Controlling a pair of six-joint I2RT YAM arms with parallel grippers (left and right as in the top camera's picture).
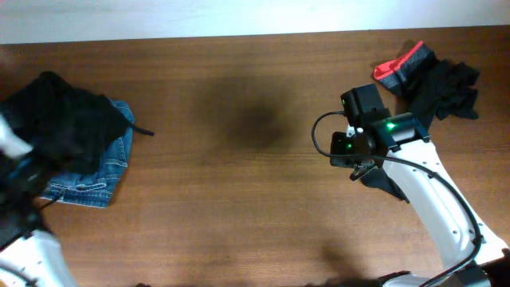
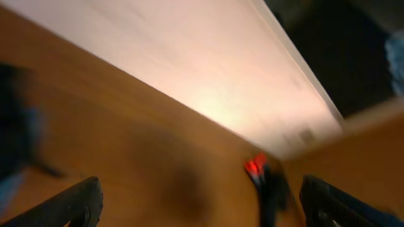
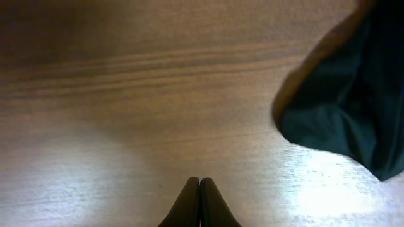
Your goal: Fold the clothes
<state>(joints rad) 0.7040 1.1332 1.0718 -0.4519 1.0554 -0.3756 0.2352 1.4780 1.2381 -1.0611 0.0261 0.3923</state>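
Note:
The clothes lie in two heaps. At the left, a large black garment point(image 1: 68, 119) with a cord end covers blue denim jeans point(image 1: 100, 175). At the far right, a red-edged piece point(image 1: 401, 68) lies against crumpled black fabric point(image 1: 446, 88). My left gripper point(image 2: 201, 207) is open wide with nothing between its fingers. Its view is blurred and looks across the table to the red-edged piece point(image 2: 254, 165). In the overhead view the left arm is a blur at the left edge, beside the black garment. My right gripper point(image 3: 200, 189) is shut and empty over bare wood, with black fabric point(image 3: 353, 107) to its right.
The wooden table point(image 1: 239, 199) spans the view between the two heaps. A white wall strip point(image 1: 199, 16) runs along the far edge. The right arm point(image 1: 430, 199) comes in from the lower right corner, with its cable looping beside the wrist.

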